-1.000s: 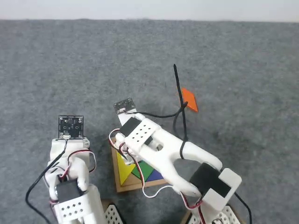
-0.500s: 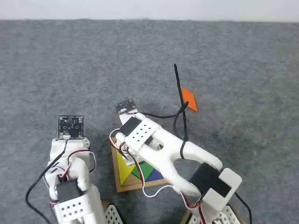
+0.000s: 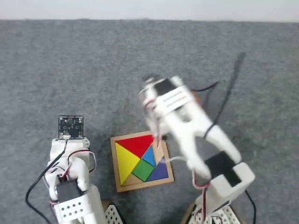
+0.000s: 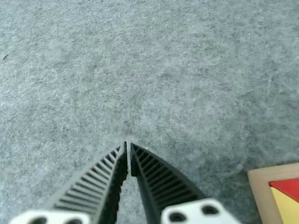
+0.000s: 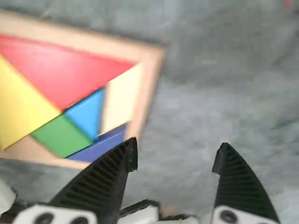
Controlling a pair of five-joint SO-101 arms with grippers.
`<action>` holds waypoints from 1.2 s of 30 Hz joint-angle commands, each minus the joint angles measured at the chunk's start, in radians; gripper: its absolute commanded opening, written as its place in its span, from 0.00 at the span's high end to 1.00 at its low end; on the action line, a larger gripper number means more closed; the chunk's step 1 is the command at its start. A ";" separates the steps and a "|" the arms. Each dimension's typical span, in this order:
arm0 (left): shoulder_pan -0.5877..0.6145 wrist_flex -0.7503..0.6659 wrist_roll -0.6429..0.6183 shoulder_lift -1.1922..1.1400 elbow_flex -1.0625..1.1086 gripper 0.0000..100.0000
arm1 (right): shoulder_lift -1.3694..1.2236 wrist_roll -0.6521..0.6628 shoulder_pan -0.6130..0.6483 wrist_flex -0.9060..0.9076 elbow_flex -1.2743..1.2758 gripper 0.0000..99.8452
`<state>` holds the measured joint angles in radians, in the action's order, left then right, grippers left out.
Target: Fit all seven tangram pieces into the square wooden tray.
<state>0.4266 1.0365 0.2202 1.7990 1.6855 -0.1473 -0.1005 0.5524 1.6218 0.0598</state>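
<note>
Wooden tray (image 3: 114,161) on grey carpet (image 3: 70,60), right hand (image 5: 178,143) spread wide nearby, left hand (image 4: 128,144) closed.

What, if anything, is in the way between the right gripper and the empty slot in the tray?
Nothing visible. The open right gripper hangs above grey carpet just outside the wooden tray, and only the tray's rim lies between it and the pale empty slot beside the blue triangle.
</note>
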 commanded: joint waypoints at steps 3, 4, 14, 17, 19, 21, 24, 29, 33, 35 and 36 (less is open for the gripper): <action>0.005 0.008 0.009 0.020 -0.002 0.98 | 0.016 0.172 -0.200 -0.085 -0.114 0.73; 0.005 0.008 0.009 0.020 -0.002 0.98 | 0.012 0.233 -0.214 -0.108 -0.115 0.73; 0.000 0.038 0.080 0.018 -0.002 0.99 | -0.154 0.629 -0.274 -0.441 -0.120 0.73; 0.000 0.041 0.084 0.018 -0.002 0.99 | -0.219 0.672 -0.295 -0.479 -0.175 0.73; 0.000 0.041 0.084 0.018 -0.002 0.99 | -0.265 0.746 -0.318 -0.473 -0.236 0.73; 0.000 0.041 0.084 0.018 -0.002 0.99 | -0.317 0.813 -0.334 -0.458 -0.299 0.73; 0.000 0.043 0.086 0.018 -0.002 0.99 | -0.412 0.813 -0.341 -0.392 -0.408 0.73; 0.000 0.043 0.086 0.018 -0.002 0.99 | -0.584 0.511 -0.337 -0.292 -0.603 0.73; 0.000 0.043 0.086 0.018 -0.002 0.99 | -0.661 0.269 -0.335 -0.173 -0.770 0.73; 0.000 0.043 0.086 0.018 -0.002 0.99 | -0.687 0.193 -0.335 -0.120 -0.833 0.73; 0.000 0.043 0.086 0.018 -0.002 0.99 | -0.697 0.167 -0.335 -0.105 -0.855 0.73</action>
<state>0.4266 1.0733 0.2954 1.7990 1.6855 -0.8439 0.1726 0.2271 1.4561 -0.6828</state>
